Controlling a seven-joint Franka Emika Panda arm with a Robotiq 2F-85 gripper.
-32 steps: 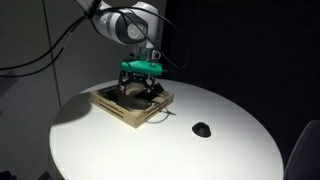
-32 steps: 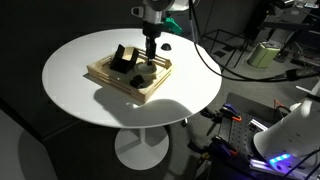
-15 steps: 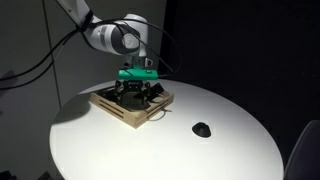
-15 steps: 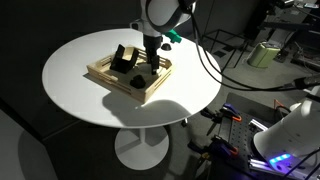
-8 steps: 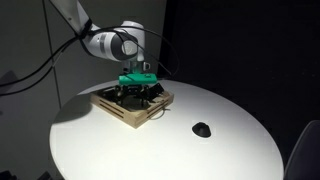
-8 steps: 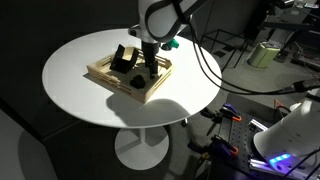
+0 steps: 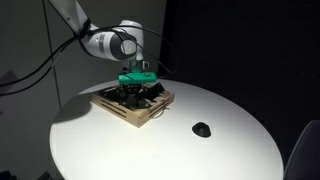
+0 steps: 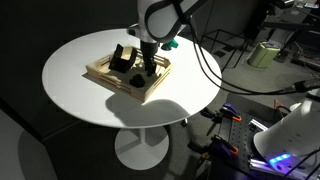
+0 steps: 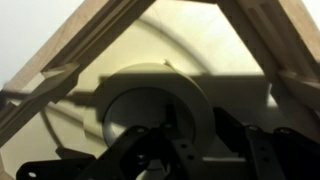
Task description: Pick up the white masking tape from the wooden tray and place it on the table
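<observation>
White masking tape (image 9: pixel 150 78) lies flat inside the wooden tray (image 9: pixel 60 75), seen from straight above in the wrist view, with a dim shadow across it. The gripper (image 9: pixel 185 132) is sunk into the tray over the roll. Its dark fingers (image 9: pixel 245 145) stand apart, and it looks as if one reaches toward the roll's hole and the other outside its wall, though the gloom leaves this uncertain. Nothing is clamped yet, so the step in hand is the grasp itself. The next move calls for closing squarely on the roll's wall, then lifting straight up clear of the tray's rim before carrying it out over the table (image 7: pixel 200 155).

In both exterior views the gripper (image 7: pixel 138 92) (image 8: pixel 148 68) points straight down, the green-cased wrist (image 7: pixel 138 76) just above the tray (image 7: pixel 130 115), and the arm bends up and back from there. Black items (image 8: pixel 120 58) share the tray, and a small dark object (image 7: pixel 202 129) lies well apart on the table.
</observation>
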